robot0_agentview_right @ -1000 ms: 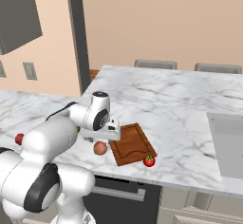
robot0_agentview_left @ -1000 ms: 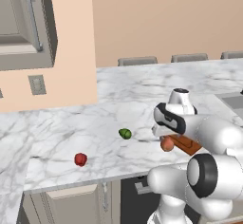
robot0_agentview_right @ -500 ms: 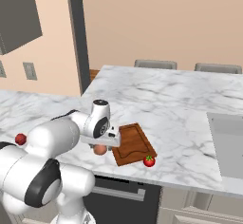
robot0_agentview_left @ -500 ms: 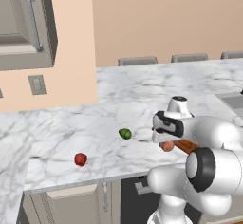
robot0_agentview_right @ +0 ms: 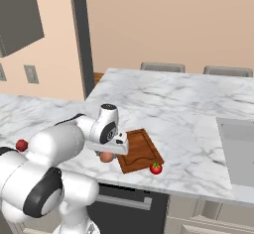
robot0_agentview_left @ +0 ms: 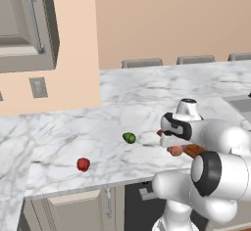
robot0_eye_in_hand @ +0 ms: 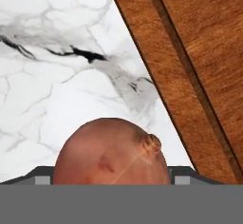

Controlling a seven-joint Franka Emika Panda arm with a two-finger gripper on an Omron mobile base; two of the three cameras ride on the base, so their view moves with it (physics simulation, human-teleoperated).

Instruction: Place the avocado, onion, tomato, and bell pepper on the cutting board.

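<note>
You are looking at a white, grey-veined marble counter [robot0_agentview_left: 98, 127] running under a peach wall, with a grey wall cabinet [robot0_agentview_left: 24, 24] up at the left. The pale peach-pink onion [robot0_eye_in_hand: 111, 152] sits between the gripper [robot0_agentview_right: 107, 154] tips — whether they pinch it yet, you cannot tell. It lies on the marble just beside the reddish-brown grooved wooden cutting board [robot0_agentview_right: 141, 151]. The bright red tomato [robot0_agentview_right: 156, 168] rests by the board's near corner; the dark green avocado [robot0_agentview_left: 129, 137] and darker red bell pepper [robot0_agentview_left: 83, 164] lie well apart.
</note>
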